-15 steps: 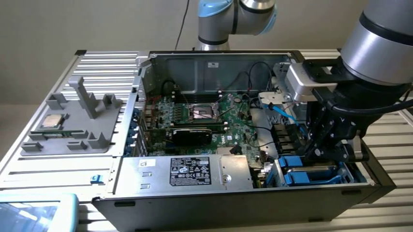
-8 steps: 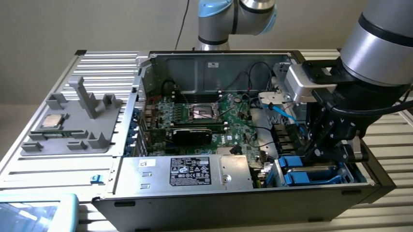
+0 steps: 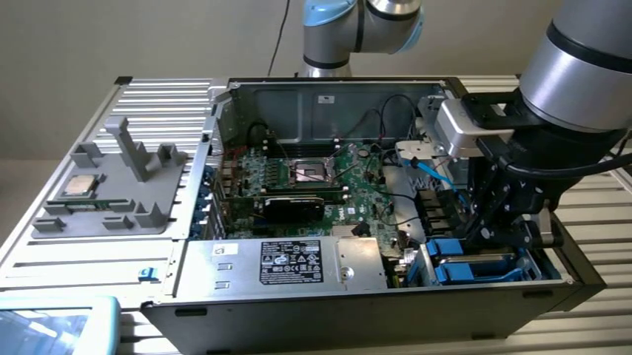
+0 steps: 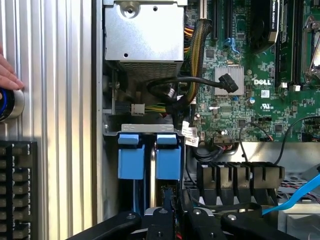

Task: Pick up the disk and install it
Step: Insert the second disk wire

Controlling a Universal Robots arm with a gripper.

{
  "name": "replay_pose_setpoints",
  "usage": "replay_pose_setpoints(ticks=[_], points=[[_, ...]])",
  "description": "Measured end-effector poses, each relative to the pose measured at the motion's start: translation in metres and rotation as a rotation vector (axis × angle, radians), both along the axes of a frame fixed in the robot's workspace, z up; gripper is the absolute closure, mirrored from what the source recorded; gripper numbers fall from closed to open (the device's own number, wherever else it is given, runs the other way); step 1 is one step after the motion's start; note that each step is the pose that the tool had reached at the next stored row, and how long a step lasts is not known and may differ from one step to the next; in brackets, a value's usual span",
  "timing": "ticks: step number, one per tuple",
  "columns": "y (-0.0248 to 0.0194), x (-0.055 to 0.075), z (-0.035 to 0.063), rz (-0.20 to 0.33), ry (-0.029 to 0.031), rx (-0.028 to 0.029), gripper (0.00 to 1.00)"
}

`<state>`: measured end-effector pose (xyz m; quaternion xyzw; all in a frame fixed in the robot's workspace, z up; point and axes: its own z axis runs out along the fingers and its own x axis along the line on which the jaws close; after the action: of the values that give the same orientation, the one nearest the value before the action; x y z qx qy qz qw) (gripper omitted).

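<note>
Two blue disk carriers (image 4: pixel 148 160) seated

"DELL" stands in white letters on the green motherboard (image 4: pixel 260 65), at about two o'clock from the blue drive carriers (image 4: pixel 148 157); other labels are unreadable.
</note>
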<state>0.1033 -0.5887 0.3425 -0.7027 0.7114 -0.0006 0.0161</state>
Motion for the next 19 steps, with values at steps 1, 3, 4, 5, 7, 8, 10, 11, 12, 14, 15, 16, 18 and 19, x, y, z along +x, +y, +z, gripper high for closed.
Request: replay_pose_setpoints(ticks=[1,3,4,5,7,8,10,11,12,14,15,16,18,19], points=[[0.0002,-0.0001,-0.0001,0.0,-0.0002,0.0001,0.84],[0.0002,-0.0002,-0.0001,0.0,-0.0004,-0.0001,0.84],[0.0002,-0.0002,-0.0002,0.0,-0.0005,0.0001,0.84],[0.0003,-0.0002,-0.0003,0.0,-0.0005,0.0003,0.84],[0.0003,-0.0003,-0.0008,0.0,-0.0006,0.0007,0.84],[0.0003,-0.0003,-0.0011,0.0,-0.0006,0.0008,0.84],[0.0003,-0.0005,-0.0018,0.0,-0.0006,0.001,0.84],[0.0003,-0.0004,-0.0021,0.0,-0.0006,0.001,0.84],[0.0002,-0.0005,-0.0025,0.0,-0.0006,0.0011,0.84],[0.0002,-0.0005,-0.003,0.0,-0.0006,0.001,0.84],[0.0002,-0.0005,-0.0034,0.0,-0.0006,0.001,0.84],[0.0002,-0.0005,-0.0038,0.0,-0.0006,0.0012,0.84],[0.0002,-0.0005,-0.0047,0.0,-0.0006,0.0016,0.84],[0.0002,-0.0005,-0.005,0.0,-0.0006,0.0016,0.84]])
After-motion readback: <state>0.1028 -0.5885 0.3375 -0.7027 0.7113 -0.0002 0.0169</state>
